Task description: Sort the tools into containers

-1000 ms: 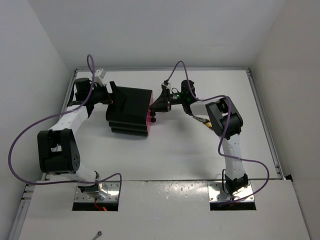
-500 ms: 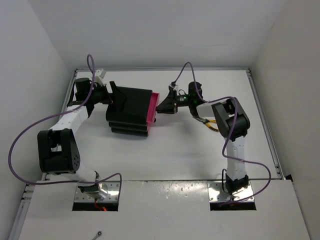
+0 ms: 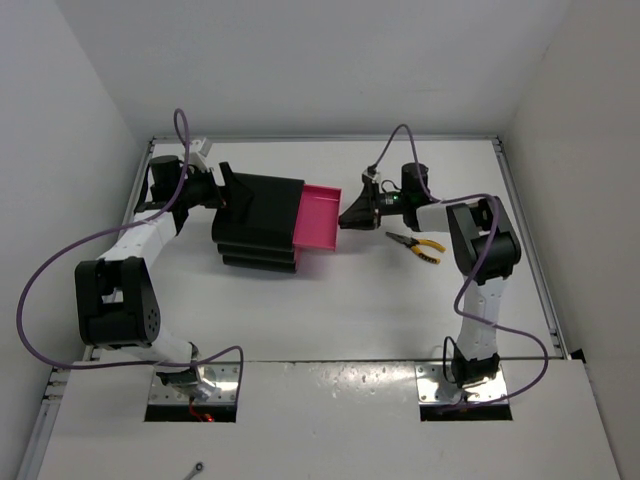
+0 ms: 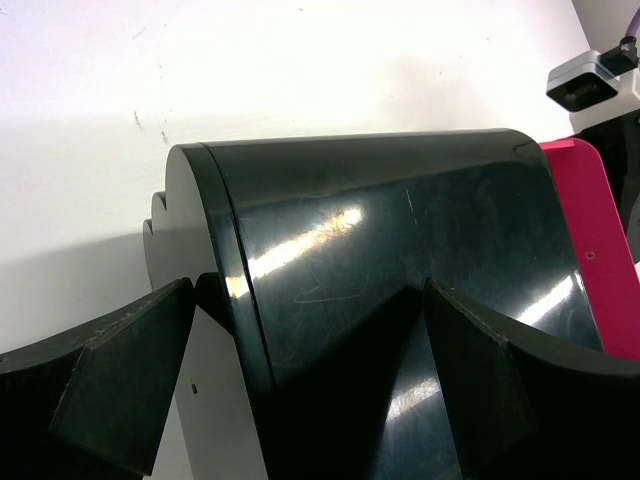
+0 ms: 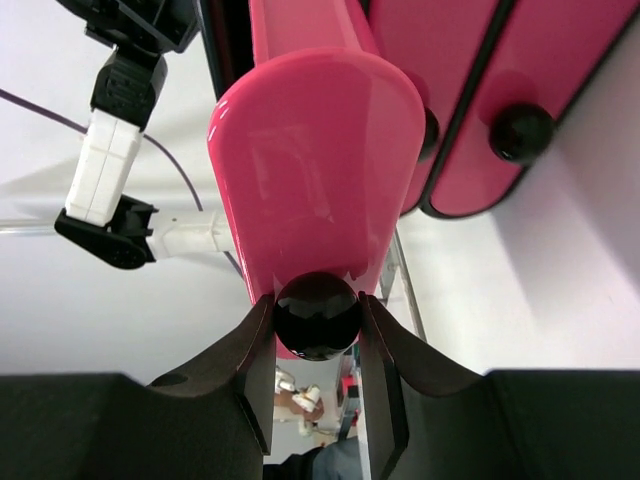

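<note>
Yellow-handled pliers point(image 3: 418, 246) lie unsorted on the white table point(image 3: 400, 310); the right gripper point(image 3: 347, 217) clamps the round black knob point(image 5: 316, 315) of the open magenta-pink top drawer point(image 3: 322, 215).

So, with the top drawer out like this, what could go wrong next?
1. The right tool holds only the knob; it may slip off if pulled further.
2. The drawer is well out of the cabinet; more pull might drag it free or tip the cabinet, which the left tool only braces from behind.
3. The pliers lie close to the right arm, which could knock them.
</note>
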You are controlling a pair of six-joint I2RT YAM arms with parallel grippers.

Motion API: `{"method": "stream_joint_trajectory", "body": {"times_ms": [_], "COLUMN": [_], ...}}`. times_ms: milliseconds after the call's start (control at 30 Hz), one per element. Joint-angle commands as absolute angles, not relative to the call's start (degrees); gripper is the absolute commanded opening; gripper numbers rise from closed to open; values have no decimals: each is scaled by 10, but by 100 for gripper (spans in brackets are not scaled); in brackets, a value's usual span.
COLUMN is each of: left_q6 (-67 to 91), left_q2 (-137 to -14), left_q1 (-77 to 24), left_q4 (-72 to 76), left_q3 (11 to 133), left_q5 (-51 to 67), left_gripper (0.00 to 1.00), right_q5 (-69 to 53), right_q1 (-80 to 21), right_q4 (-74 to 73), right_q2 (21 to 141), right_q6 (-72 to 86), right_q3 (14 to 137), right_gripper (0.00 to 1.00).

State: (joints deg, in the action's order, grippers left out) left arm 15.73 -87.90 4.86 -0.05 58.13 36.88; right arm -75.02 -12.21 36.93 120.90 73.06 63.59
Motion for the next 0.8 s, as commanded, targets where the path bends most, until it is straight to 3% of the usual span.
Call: {"method": "stream_joint_trajectory", "body": {"times_ms": [0, 133, 500, 667, 767], "left_q6": [98, 104, 104, 104, 104], "left_q2": [-924, -929, -929, -929, -934], "left_q1": [40, 40, 40, 40, 40], "left_q4": [-130, -130, -130, -130, -130], "left_q3": [537, 537, 537, 537, 537], "left_q5": [292, 292, 297, 297, 297], "left_gripper": [100, 100, 100, 100, 100], "right_q5": [-748, -748, -737, -727, -721], "right_q1": [-105, -94, -89, -83, -78], "right_q4": [190, 39, -32, -44, -50], "right_q2": [1185, 1185, 1201, 1201, 1207], "right_q6": [581, 456, 390, 374, 374], "right_q3": [650, 685, 701, 701, 707], "right_gripper": [4, 4, 5, 16, 30]}}
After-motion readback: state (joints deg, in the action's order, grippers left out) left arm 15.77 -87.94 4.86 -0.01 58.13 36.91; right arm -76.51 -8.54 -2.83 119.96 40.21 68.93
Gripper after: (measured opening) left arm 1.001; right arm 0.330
